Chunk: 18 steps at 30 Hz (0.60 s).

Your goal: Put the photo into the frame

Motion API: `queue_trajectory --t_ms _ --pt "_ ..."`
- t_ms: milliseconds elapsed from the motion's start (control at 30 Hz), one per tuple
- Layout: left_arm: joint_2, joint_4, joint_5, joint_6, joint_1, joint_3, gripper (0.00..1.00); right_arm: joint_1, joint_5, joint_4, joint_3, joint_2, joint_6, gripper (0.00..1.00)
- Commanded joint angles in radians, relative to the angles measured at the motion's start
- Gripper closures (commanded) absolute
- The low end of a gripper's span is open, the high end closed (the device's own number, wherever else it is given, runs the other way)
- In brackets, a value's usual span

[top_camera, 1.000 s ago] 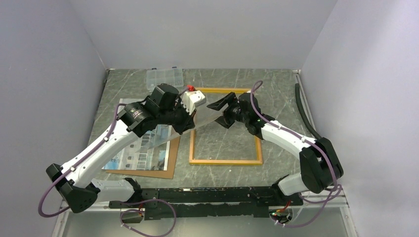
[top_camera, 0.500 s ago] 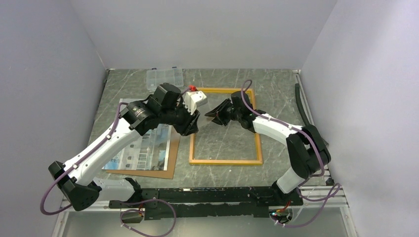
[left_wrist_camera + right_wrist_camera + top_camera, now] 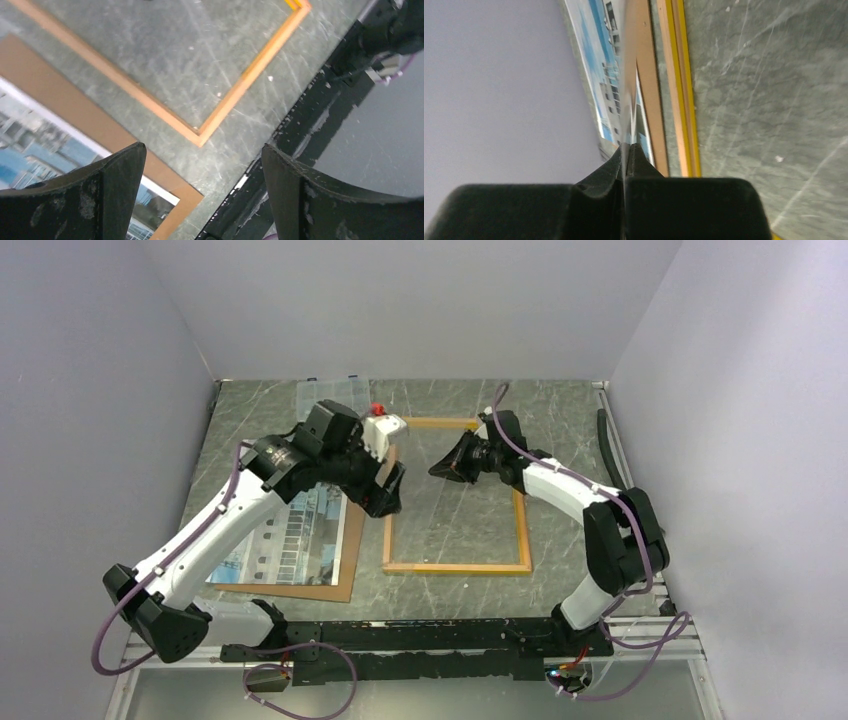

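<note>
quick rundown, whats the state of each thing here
photo: lying flat on the backing board, not in the frame
backing board: flat on the table, left of the frame
frame: flat on the table, nothing in it
clear sheet: pinched at its edge by the right hand
left hand: open, holding nothing
right hand: shut on the clear sheet

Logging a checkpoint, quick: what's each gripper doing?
Left gripper: open, holding nothing.
Right gripper: closed on a thin clear sheet, seen edge-on.
</note>
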Motion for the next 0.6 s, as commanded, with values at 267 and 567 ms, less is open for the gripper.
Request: queue_trajectory --t_ms 267,567 --pt "0.032 0.054 0.108 0.068 0.407 -0.053 0.10 -0.129 -0.133 -0.355 0.211 0.004 -0.546 1.00" --pt "0.163 0.111 0.166 0.205 0.470 -0.128 0.11 -0.215 -0.151 -0.615 0.329 0.056 -0.776 1.00"
